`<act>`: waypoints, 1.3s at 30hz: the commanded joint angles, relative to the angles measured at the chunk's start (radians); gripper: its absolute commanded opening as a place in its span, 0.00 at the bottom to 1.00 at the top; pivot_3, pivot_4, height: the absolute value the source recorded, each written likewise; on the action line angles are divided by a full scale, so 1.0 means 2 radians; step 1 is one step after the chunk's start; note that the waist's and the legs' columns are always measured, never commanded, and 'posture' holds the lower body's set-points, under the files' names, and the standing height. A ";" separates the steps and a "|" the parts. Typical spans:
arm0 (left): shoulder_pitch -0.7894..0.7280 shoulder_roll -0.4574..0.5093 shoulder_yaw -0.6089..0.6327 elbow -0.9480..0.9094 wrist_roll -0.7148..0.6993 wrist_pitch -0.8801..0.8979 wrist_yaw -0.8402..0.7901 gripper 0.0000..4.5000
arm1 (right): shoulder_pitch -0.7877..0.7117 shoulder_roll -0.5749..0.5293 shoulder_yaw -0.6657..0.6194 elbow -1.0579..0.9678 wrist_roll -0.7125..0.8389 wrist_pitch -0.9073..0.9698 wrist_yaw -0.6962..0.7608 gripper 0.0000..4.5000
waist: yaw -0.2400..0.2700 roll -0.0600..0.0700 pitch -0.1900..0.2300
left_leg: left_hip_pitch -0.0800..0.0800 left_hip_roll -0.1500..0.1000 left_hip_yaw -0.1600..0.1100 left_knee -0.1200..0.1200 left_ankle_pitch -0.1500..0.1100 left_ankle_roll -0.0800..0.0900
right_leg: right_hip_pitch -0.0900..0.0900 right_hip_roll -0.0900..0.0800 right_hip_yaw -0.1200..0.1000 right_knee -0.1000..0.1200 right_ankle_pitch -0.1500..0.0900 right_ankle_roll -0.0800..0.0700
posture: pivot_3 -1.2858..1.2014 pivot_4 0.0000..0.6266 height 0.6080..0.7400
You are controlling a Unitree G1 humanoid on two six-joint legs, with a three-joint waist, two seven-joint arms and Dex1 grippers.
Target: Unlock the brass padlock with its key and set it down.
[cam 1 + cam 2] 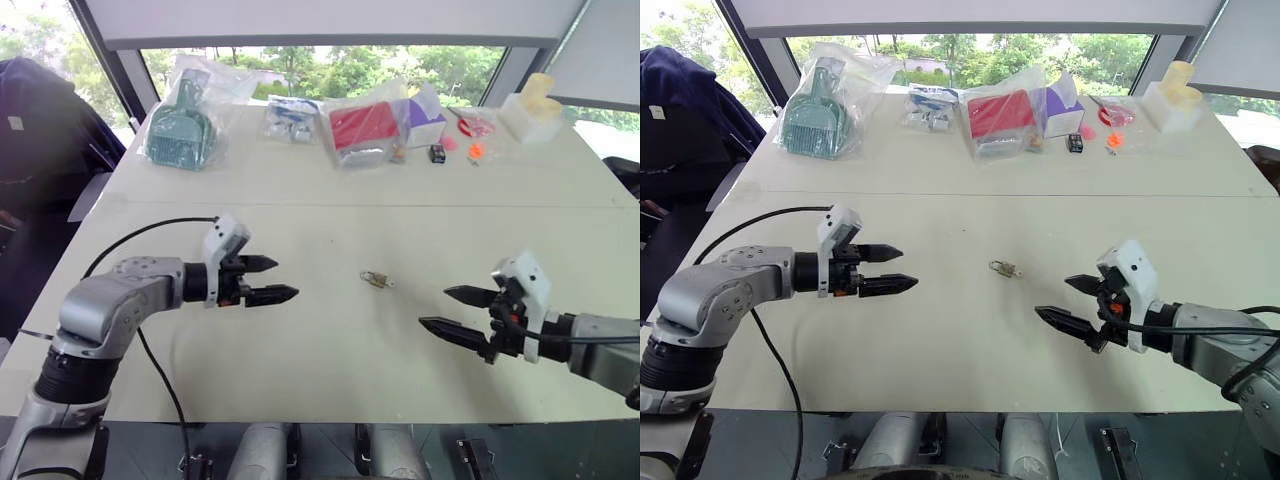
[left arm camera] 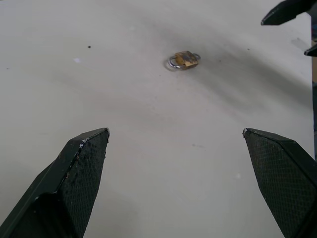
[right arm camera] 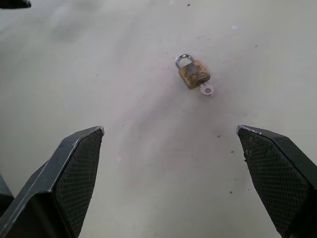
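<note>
The brass padlock (image 1: 375,278) lies flat on the white table (image 1: 330,350) between my two arms, its silvery shackle closed. The right wrist view shows the lock (image 3: 193,73) with the small silvery key (image 3: 206,89) sticking out of its bottom. To the lock's left, my left gripper (image 1: 268,279) hovers open and points toward it. My right gripper (image 1: 452,311) is open too, to the right of the lock and a little nearer me, aimed at it. Neither gripper touches the padlock (image 2: 185,60).
Along the far edge of the table lie items, some of them bagged: a teal dustpan (image 1: 181,133), a red box (image 1: 363,127), a purple box (image 1: 424,120), a small black box (image 1: 437,153) and a white foam block (image 1: 530,108). A dark chair (image 1: 40,130) stands at the left.
</note>
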 commanded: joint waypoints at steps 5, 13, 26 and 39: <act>-0.003 -0.003 0.006 -0.005 0.001 -0.018 0.000 1.00 | -0.005 0.006 -0.007 -0.012 0.002 -0.006 -0.008 0.99 | 0.000 0.000 0.000 | 0.000 0.000 0.000 0.000 0.000 0.000 | 0.000 0.000 0.000 0.000 0.000 0.000 | 0.52 0.24 1.00; -0.012 0.007 -0.012 0.000 0.021 -0.026 -0.007 1.00 | -0.008 0.011 0.001 -0.008 -0.005 -0.010 -0.013 0.99 | 0.000 0.000 0.000 | 0.000 0.000 0.000 0.000 0.000 0.000 | 0.000 0.000 0.000 0.000 0.000 0.000 | 0.52 0.24 1.00; -0.190 0.020 -0.118 0.162 0.118 -0.150 -0.165 1.00 | -0.003 0.027 -0.017 -0.026 -0.007 -0.004 -0.053 0.99 | 0.002 0.000 0.000 | 0.000 0.000 0.000 0.000 0.000 0.000 | 0.000 0.000 0.000 0.000 0.000 0.000 | 0.52 0.24 1.00; -0.496 -0.271 -0.280 0.650 0.343 -0.468 -0.293 1.00 | 0.026 0.078 -0.026 -0.047 -0.034 -0.022 -0.115 0.99 | 0.014 -0.001 0.001 | -0.002 -0.001 0.002 0.002 -0.002 0.005 | 0.000 0.002 -0.001 -0.001 0.000 0.000 | 0.52 0.24 1.00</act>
